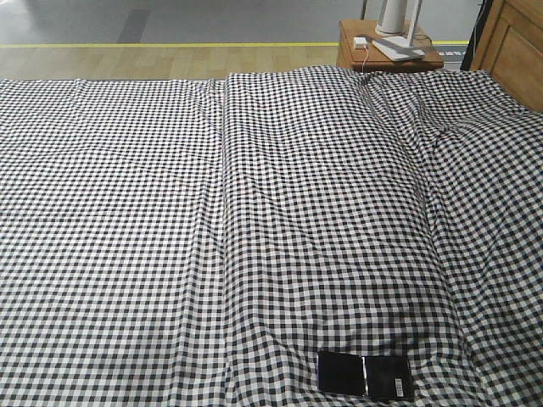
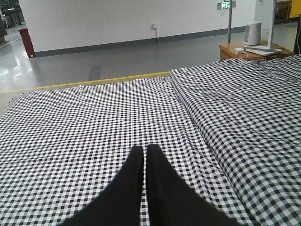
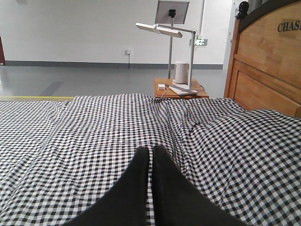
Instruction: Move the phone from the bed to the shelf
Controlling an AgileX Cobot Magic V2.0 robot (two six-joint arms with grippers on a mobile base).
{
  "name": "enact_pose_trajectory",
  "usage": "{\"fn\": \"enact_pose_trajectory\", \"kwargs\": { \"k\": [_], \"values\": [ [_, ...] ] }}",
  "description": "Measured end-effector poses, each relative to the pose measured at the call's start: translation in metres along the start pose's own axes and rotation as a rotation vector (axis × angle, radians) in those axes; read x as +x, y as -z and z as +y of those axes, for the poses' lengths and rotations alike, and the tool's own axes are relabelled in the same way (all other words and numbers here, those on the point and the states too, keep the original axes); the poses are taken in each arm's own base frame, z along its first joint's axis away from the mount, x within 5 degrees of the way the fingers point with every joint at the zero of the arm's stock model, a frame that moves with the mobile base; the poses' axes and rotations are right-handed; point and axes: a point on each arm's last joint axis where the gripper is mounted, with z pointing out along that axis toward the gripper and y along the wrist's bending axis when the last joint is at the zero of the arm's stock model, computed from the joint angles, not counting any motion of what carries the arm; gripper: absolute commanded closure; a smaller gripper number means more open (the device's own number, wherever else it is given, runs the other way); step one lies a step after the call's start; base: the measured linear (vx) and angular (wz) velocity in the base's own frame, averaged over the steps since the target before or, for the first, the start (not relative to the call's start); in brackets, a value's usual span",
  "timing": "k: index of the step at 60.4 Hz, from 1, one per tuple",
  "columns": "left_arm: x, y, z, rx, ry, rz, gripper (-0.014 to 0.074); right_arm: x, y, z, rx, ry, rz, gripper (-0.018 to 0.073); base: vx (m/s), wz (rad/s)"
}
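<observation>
The phone (image 1: 366, 375), flat and glossy black with a pale middle crease, lies on the bed (image 1: 254, 220) near the bottom edge of the front view, right of centre. Black-and-white check sheet covers the whole bed. My left gripper (image 2: 145, 149) hovers over the sheet, shut, holding nothing. My right gripper (image 3: 151, 149) is likewise shut and empty above the sheet. Neither wrist view shows the phone, and neither gripper appears in the front view. The shelf is out of view.
A small brown bedside table (image 1: 386, 47) stands beyond the bed's far right corner, carrying a white lamp (image 3: 164, 31), a white cylinder (image 3: 181, 72) and a small charger. The wooden headboard (image 3: 265, 66) rises along the right. Grey floor with a yellow line (image 1: 170, 44) lies beyond.
</observation>
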Motion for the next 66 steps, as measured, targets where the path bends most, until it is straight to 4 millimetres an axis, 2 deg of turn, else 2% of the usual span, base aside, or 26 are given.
{"fn": "enact_pose_trajectory", "kwargs": {
  "k": [9, 24, 32, 41, 53, 61, 66],
  "values": [
    [0.0, 0.0, 0.0, 0.0, 0.0, 0.0, 0.0596, -0.005, 0.0, -0.001, 0.007, 0.0, -0.056, 0.0562, 0.0, 0.0],
    [0.0, 0.0, 0.0, 0.0, 0.0, 0.0, 0.0596, -0.031, 0.005, -0.003, 0.039, 0.003, -0.313, 0.0562, 0.0, 0.0],
    [0.0, 0.0, 0.0, 0.0, 0.0, 0.0, 0.0596, -0.063, 0.014, -0.004, 0.043, 0.003, -0.423, 0.0562, 0.0, 0.0],
    [0.0, 0.0, 0.0, 0.0, 0.0, 0.0, 0.0596, -0.116, 0.034, -0.006, 0.046, 0.003, -0.565, 0.0562, 0.0, 0.0],
    [0.0, 0.0, 0.0, 0.0, 0.0, 0.0, 0.0596, -0.172, 0.03, -0.006, 0.024, 0.006, -0.456, 0.0556, 0.0, 0.0],
    [0.0, 0.0, 0.0, 0.0, 0.0, 0.0, 0.0596, -0.2, 0.008, -0.005, 0.005, 0.008, -0.296, 0.0529, 0.0, 0.0],
    [0.0, 0.0, 0.0, 0.0, 0.0, 0.0, 0.0596, -0.208, -0.009, -0.005, -0.007, 0.009, -0.189, 0.0504, 0.0, 0.0]
  ]
}}
